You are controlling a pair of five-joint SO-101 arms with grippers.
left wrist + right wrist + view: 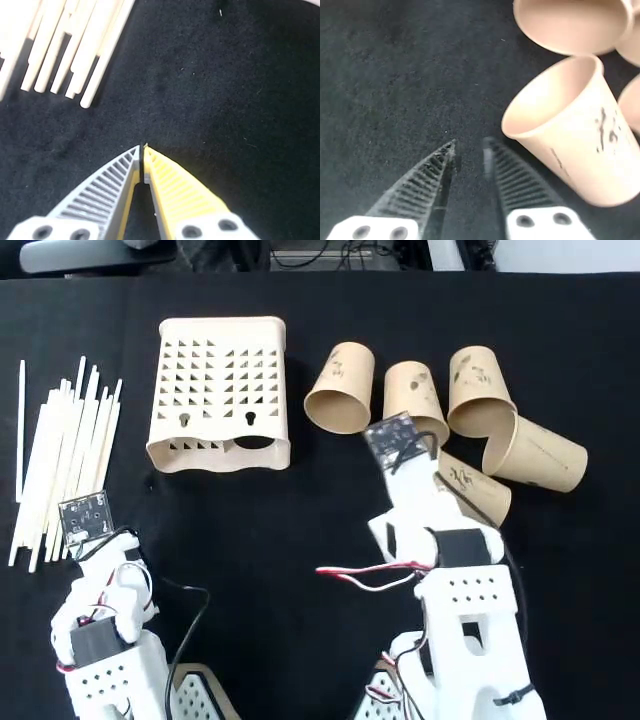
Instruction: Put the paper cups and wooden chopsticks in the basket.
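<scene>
Hovering over the black surface (300,540), the left claw (144,148) has its tips pressed together, empty, with the chopsticks (75,45) lying just ahead. The right claw (469,144) stands narrowly parted, empty, a tipped cup (575,130) just beside one finger. The high view adds the basket (220,395) lying between chopsticks and five toppled cups (340,390).

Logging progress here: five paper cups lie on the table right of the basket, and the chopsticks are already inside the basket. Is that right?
Not quite. The chopsticks are not inside the basket; the high view shows them lying loose on the table to its left. The five paper cups do lie on its right.
</scene>
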